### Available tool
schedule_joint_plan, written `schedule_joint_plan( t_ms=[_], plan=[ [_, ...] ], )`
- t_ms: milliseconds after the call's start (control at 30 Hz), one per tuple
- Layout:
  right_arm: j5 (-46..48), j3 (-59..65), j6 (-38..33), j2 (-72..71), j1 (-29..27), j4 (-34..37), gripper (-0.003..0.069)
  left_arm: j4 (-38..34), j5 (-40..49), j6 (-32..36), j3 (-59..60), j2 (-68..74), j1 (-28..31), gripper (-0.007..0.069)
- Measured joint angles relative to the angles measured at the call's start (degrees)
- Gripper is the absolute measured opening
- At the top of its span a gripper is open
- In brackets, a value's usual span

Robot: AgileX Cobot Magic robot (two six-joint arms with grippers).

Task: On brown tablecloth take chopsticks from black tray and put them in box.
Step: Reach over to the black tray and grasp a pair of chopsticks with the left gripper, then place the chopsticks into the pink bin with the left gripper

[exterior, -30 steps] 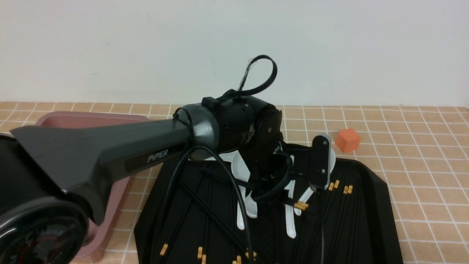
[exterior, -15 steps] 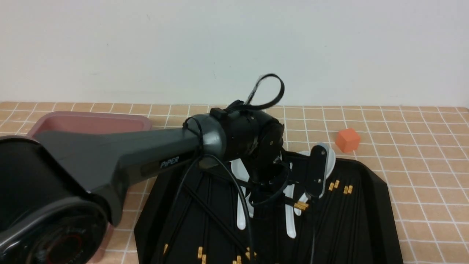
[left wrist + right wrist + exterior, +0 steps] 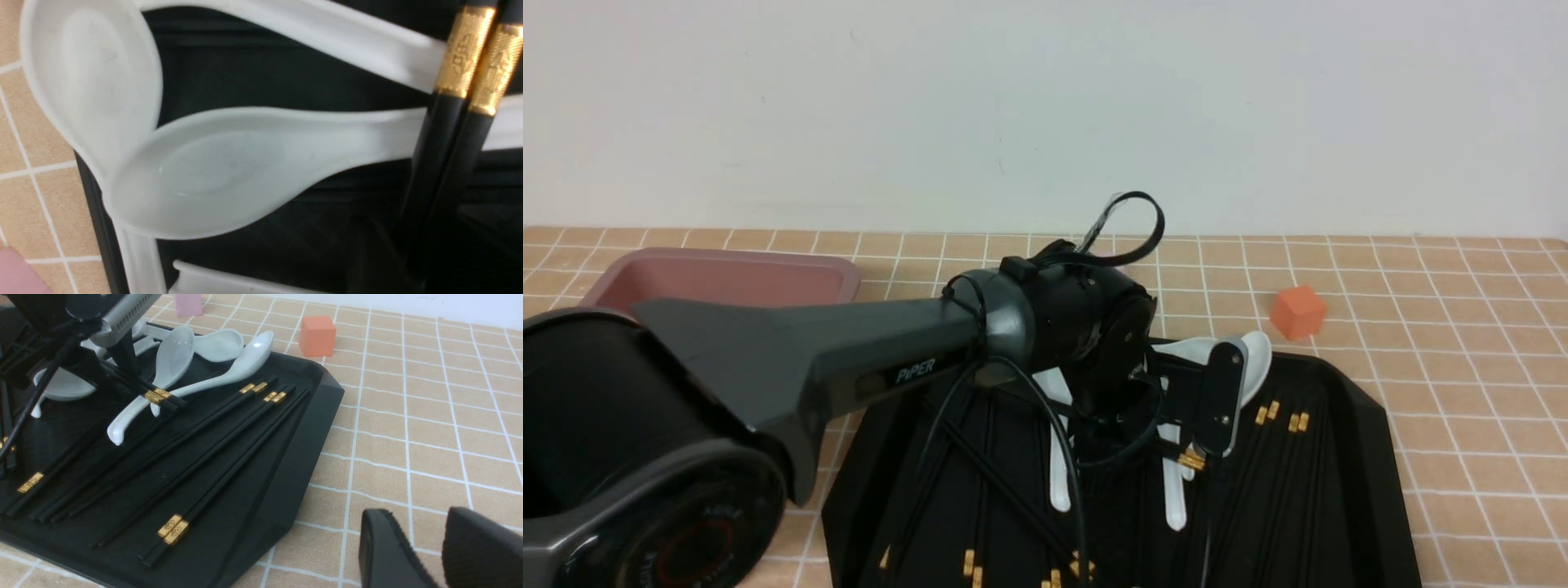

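Near the black tray [image 3: 310,428]'s far edge, the left gripper [image 3: 121,377] straddles a chopstick pair [image 3: 166,399], fingers apart; seemingly grasping, it should close, lift, then carry them to the box [image 3: 735,260].

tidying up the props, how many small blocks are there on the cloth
2: an orange one beyond the tray, and a pink one farther left, also beyond it. The left arm could be hiding more.
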Motion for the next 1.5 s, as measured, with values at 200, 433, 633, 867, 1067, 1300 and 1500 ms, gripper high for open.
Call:
schedule_joint_plan(
  t_ms=[200, 433, 633, 867, 1067, 1300, 1500],
  plan=[
    [0.0, 0.0, 0.0, 0.0, 0.0, 0.0, 0.0240, 0.2, 0.0, 0.0, 0.0, 0.0, 0.0, 0.0105],
    [0.0, 0.0, 0.0, 0.0, 0.0, 0.0, 0.0240, 0.3, 0.1, -0.1, -0.2, -3.4, 0.0, 0.0106],
    [0.0, 0.0, 0.0, 0.0, 0.0, 0.0, 0.0240, 0.5, 1.1, -3.6, -1.8, -11.7, 0.0, 0.0106],
    [0.0, 0.0, 0.0, 0.0, 0.0, 0.0, 0.0240, 5.0, 9.4, -27.2, -5.2, -23.9, 3.7, 0.0106],
    [0.0, 0.0, 0.0, 0.0, 0.0, 0.0, 0.0240, 9.5, 23.2, -46.6, -5.3, -29.7, 16.9, 0.0106],
    [0.0, 0.0, 0.0, 0.0, 0.0, 0.0, 0.0240, 3.2, 32.4, -58.8, -3.6, -29.8, 34.2, 0.0106],
    [0.0, 0.0, 0.0, 0.0, 0.0, 0.0, 0.0240, -8.2, 23.8, -60.5, 1.2, -28.9, 46.6, 0.0106]
  ],
)
